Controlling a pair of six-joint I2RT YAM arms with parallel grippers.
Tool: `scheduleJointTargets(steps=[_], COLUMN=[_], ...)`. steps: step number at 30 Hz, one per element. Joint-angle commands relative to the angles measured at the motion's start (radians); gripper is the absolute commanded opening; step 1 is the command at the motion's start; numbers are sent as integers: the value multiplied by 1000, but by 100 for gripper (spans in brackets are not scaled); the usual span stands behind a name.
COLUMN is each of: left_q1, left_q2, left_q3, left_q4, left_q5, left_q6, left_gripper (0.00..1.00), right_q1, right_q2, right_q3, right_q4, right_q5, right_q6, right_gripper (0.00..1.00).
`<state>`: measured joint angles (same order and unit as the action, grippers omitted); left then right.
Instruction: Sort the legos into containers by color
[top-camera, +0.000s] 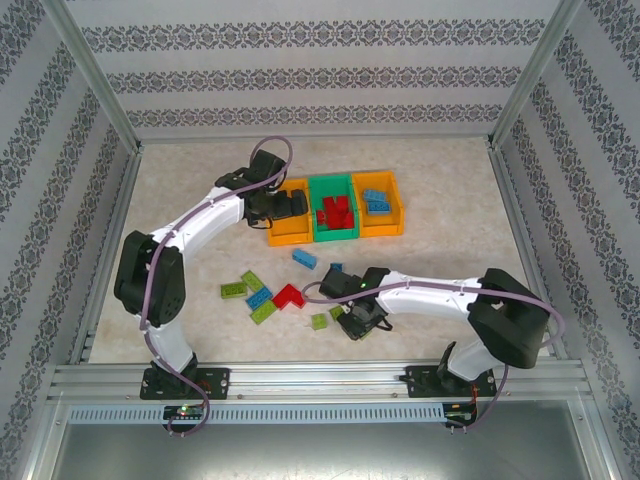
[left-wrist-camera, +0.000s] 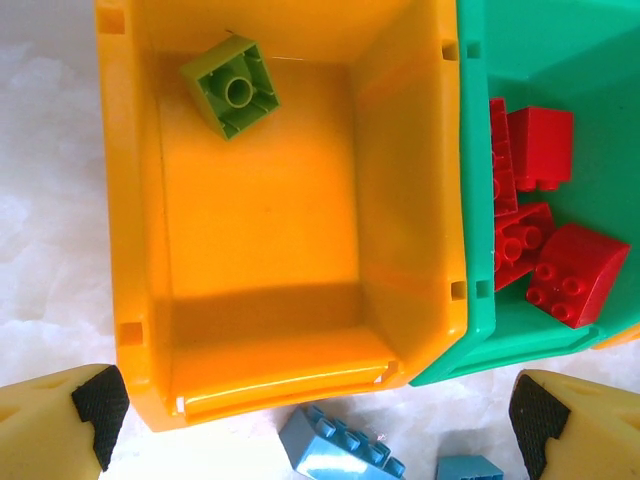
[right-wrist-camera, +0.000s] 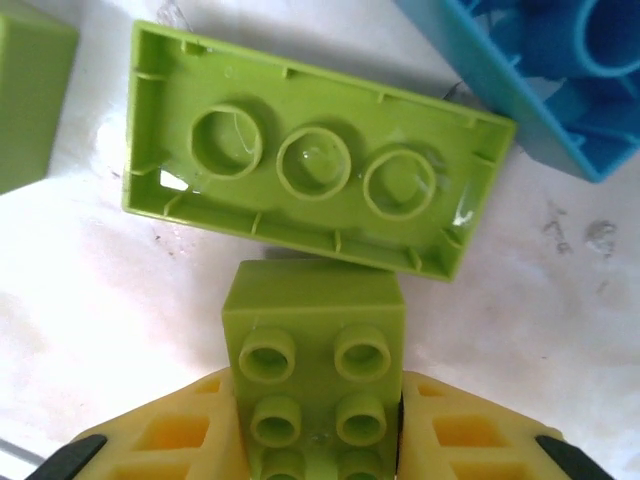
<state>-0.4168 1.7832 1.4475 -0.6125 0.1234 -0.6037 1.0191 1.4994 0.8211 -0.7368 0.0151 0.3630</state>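
My right end effector (right-wrist-camera: 315, 440) is clamped on a lime green brick (right-wrist-camera: 315, 370), studs up, low on the desk (right-wrist-camera: 90, 300). Its far edge sits right against an upturned lime green long brick (right-wrist-camera: 310, 165), with an upturned blue brick (right-wrist-camera: 540, 70) beyond that.

My left end effector (left-wrist-camera: 320, 430) is spread wide above the left orange bin (left-wrist-camera: 400, 200), which holds one square lime green brick (left-wrist-camera: 230, 85) in a far corner. The green middle bin (left-wrist-camera: 475, 150) alongside holds red bricks (left-wrist-camera: 560, 275). The right orange bin (top-camera: 393, 215) holds blue bricks (top-camera: 376, 200).
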Motion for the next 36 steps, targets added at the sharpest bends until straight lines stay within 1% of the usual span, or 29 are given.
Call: scheduleJointTargets(steps=[1,4,8,12,16,19,22,25,28,32,36], left_q1=[10,11,14,37,75,93,100,102,102,100,99], left_q2=[-61,-90,-144,-229,-311,-386,-458,-505,-538,-573,-599], left_q3=[-22,-44,-93,-190,-293,-364,-437,-496,-548,-618,-682], left_q4=[11,-3,-34,-47,-104,-145,-169,-200,-209,-200,-181], left_q5=[-34,-54,-113,-155,-188,-210,-221,-228,-200,-153,-120], left_q6=[-8,-4,-8,-24,-63,-80,-83,-86,-100,-133,-151], left_gripper=[99,99,99,99,99,99,99,99,99,99,100], right_q1=[1,-34,-103,-212,-331,-381,-412,-432,-445,-454,-463], right_q2=[-85,-150,-224,-208,-92,16,145,295,428,556,668], right_q3=[-7,5,33,108,240,345,463,618,756,901,1034], right_q4=[-4,25,119,202,289,392,449,416,389,306,213], right_q5=[32,-27,-156,-250,-353,-427,-458,-458,-488,-433,-403], right_q6=[-1,-16,-38,-31,35,112,190,225,259,276,272], right_gripper=[28,27,27,27,26,26,27,27,27,33,34])
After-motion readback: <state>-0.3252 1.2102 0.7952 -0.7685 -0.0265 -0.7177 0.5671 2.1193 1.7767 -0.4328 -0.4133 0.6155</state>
